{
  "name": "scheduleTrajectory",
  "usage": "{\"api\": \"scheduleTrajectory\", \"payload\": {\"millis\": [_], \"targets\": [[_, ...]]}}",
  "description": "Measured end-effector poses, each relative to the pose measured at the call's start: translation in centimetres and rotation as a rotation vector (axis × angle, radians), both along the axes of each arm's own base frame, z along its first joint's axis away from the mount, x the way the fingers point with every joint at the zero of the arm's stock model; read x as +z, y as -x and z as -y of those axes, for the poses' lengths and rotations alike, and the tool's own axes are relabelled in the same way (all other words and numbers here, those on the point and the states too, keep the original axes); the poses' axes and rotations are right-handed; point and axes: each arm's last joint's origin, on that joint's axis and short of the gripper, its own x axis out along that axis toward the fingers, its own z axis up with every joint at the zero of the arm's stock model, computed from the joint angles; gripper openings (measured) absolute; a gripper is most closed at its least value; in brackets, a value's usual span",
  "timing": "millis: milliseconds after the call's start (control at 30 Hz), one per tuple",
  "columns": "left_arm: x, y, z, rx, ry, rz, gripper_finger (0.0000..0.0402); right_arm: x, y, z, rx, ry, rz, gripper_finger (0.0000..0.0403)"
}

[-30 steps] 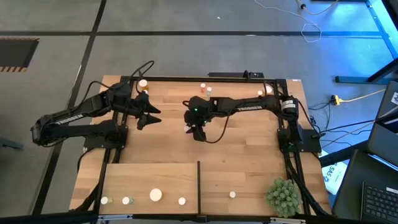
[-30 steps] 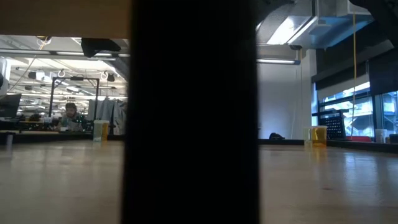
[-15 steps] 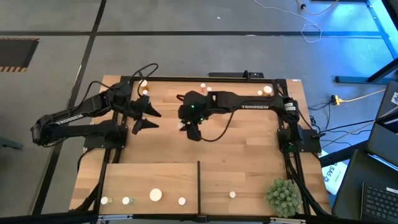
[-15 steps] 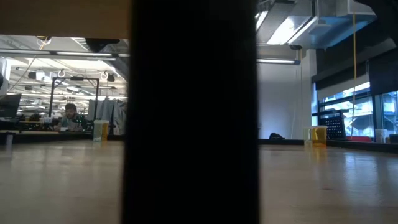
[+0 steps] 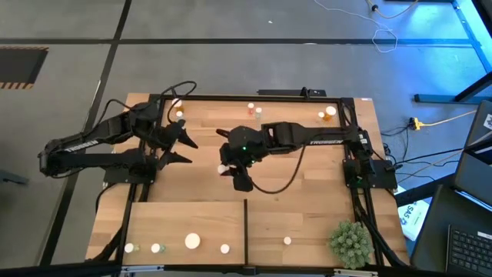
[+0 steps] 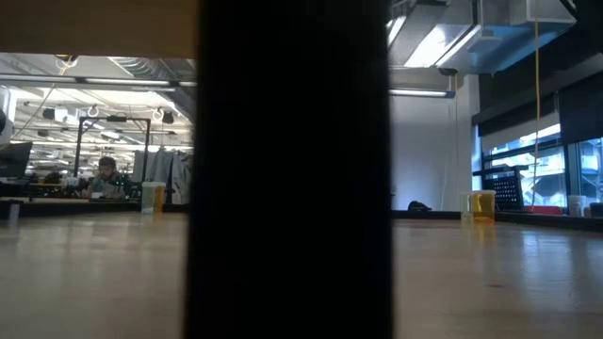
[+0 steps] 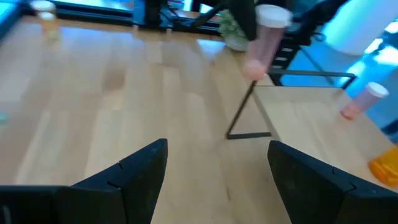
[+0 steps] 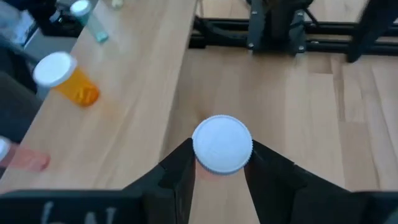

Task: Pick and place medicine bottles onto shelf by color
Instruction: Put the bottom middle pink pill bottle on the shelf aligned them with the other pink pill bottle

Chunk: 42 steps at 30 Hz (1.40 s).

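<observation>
My right gripper (image 5: 235, 172) hangs over the middle of the table, shut on a pink medicine bottle (image 7: 260, 43) with a white cap (image 8: 222, 143). My left gripper (image 5: 183, 145) stands open at the table's left, fingers apart (image 7: 217, 163) and holding nothing. The shelf (image 5: 192, 219), a pale board with a dark divider (image 5: 245, 227), lies along the near edge. Several bottles stand on it, among them a white-capped one (image 5: 192, 241) and an orange one (image 8: 67, 79). More bottles (image 5: 250, 108) stand at the far edge. My right gripper pinches the pink bottle between its two fingers (image 8: 180, 168), at the top by the white cap (image 8: 211, 163). The fingers slant down from the table's right side. The bottle is lifted clear of the table and its body (image 7: 255, 59) hangs tilted below the cap.
A spiky green plant ball (image 5: 350, 242) sits at the near right corner. An orange bottle (image 5: 330, 112) stands at the far right. In the low view a wide dark upright (image 6: 292, 169) blocks the middle; a person (image 6: 106, 174) sits far behind the table.
My right gripper has risen and come toward the table's near edge and a little left, carrying the pink bottle up clear of the table. My left gripper has rolled about its wrist while staying at the table's left.
</observation>
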Motion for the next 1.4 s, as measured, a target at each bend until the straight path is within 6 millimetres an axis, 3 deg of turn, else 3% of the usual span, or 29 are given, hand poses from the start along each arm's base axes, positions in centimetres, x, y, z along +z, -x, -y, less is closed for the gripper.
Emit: {"api": "scheduleTrajectory", "payload": {"millis": [267, 533, 867, 1067, 1400], "targets": [[2.1, -0.2, 0.9, 0.052, -0.059, -0.015, 0.0273, 2.3, 2.3, -0.2, 0.042, 0.014, 0.004, 0.0131], [1.4, -1.6, 1.6, 0.074, -0.053, -0.082, 0.0273, 4.0, 4.9, -0.1, 0.089, 0.035, -0.030, 0.0131], [1.3, -3.2, 2.4, 0.040, -0.032, -0.070, 0.0273, 2.3, 7.3, 0.1, 0.075, -0.009, -0.005, 0.0131], [1.5, -3.3, 2.8, 0.029, -0.004, -0.056, 0.0273, 1.9, 9.8, 0.3, 0.038, -0.090, 0.239, 0.0131], [1.7, -3.7, 4.1, -0.010, 0.077, -0.051, 0.0273, -1.5, 9.8, -2.7, 0.156, -0.078, 0.338, 0.0131]]}}
